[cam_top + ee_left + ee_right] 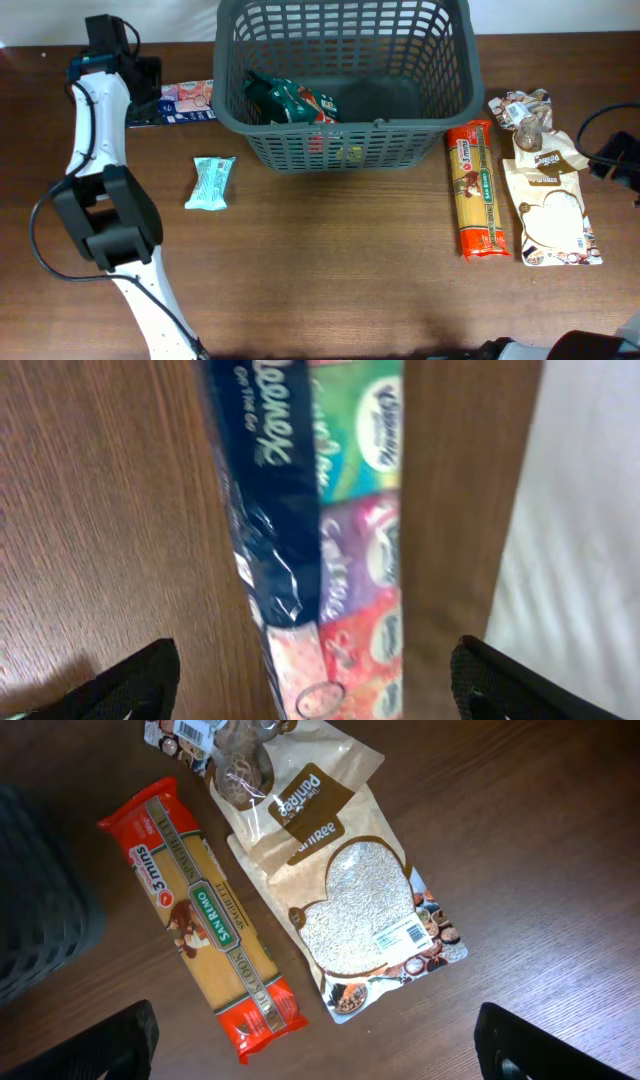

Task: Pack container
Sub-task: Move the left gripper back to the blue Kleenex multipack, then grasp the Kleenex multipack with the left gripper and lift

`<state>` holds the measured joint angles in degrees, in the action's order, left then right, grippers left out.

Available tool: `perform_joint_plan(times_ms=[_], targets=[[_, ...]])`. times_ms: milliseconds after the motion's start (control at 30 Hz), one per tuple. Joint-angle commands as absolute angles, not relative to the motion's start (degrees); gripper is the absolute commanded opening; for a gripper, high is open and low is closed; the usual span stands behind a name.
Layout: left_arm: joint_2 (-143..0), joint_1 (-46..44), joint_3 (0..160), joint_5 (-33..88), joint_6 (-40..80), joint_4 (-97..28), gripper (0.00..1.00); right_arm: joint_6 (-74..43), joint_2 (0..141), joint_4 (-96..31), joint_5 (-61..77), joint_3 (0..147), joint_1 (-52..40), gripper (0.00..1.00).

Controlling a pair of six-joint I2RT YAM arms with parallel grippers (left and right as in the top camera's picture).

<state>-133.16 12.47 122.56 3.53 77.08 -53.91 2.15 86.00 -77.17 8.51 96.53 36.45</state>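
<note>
The dark grey lattice basket (440, 105) stands at the back middle, with a green and red packet (290, 100) lying inside. My left gripper (143, 85) is open at the back left, over a flat colourful packet of Kleenex tissues. In the left wrist view that packet (340, 510) lies between the spread fingers (315, 695), and I see no contact. My right gripper (320, 1050) is open and empty, above the table near a red spaghetti pack (210, 920) and a grain pouch (365, 910). In the overhead view part of it shows, at the right edge (618, 155).
A light blue packet (210, 183) lies left of the basket. Right of the basket lie the spaghetti pack (475, 190), the grain pouch (552, 212) and a brown pouch (527, 110) partly on top of it. The basket wall (40, 920) shows at the left of the right wrist view.
</note>
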Motion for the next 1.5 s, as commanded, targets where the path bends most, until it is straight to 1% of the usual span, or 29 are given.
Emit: perform_joint_plan(times_ms=[0, 400, 833, 933, 1033, 1100, 1133, 1167, 1233, 1333, 1400, 1467], targets=[[-136.1, 12.9, 122.7, 2.5, 78.3, -54.0, 0.83, 2.0, 85.6, -77.2, 9.1, 96.8, 36.8, 0.99], [-141.4, 12.9, 122.7, 1.4, 78.4, -50.9, 0.79, 2.0, 85.6, -77.2, 9.0, 96.8, 36.8, 0.99], [-146.1, 13.2, 122.7, 1.1, 78.4, -51.0, 0.77, 2.0, 85.6, -77.2, 9.1, 96.8, 36.8, 0.99], [-147.1, 13.5, 122.7, 1.3, 78.4, -51.4, 0.69, 2.0, 85.6, -77.2, 9.1, 96.8, 36.8, 0.99], [-147.7, 13.6, 122.7, 1.2, 78.4, -52.4, 0.65, 2.0, 85.6, -77.2, 9.0, 96.8, 36.8, 0.99], [-147.8, 13.6, 122.7, 1.2, 78.4, -52.5, 0.57, 2.0, 85.6, -77.2, 9.0, 96.8, 36.8, 0.99], [-147.9, 13.6, 122.7, 1.0, 78.5, -52.4, 0.57, 2.0, 85.6, -77.2, 9.0, 96.8, 36.8, 0.99], [-148.1, 13.6, 122.7, 1.0, 78.8, -52.2, 0.59, 2.0, 85.6, -77.2, 9.1, 96.8, 36.8, 0.99], [-148.2, 13.8, 122.7, 1.0, 78.8, -51.2, 0.72, 2.0, 85.6, -77.2, 9.1, 96.8, 36.8, 0.99], [-148.2, 13.8, 122.7, 0.1, 78.8, -50.5, 0.73, 2.0, 85.6, -77.2, 9.0, 96.8, 36.8, 0.99], [-148.2, 13.9, 122.7, -0.4, 78.8, -50.3, 0.8, 2.0, 85.6, -77.2, 9.0, 96.8, 36.8, 0.99], [-148.4, 13.9, 122.7, -1.0, 78.8, -50.1, 0.81, 2.0, 85.6, -77.2, 9.0, 96.8, 36.8, 0.99]])
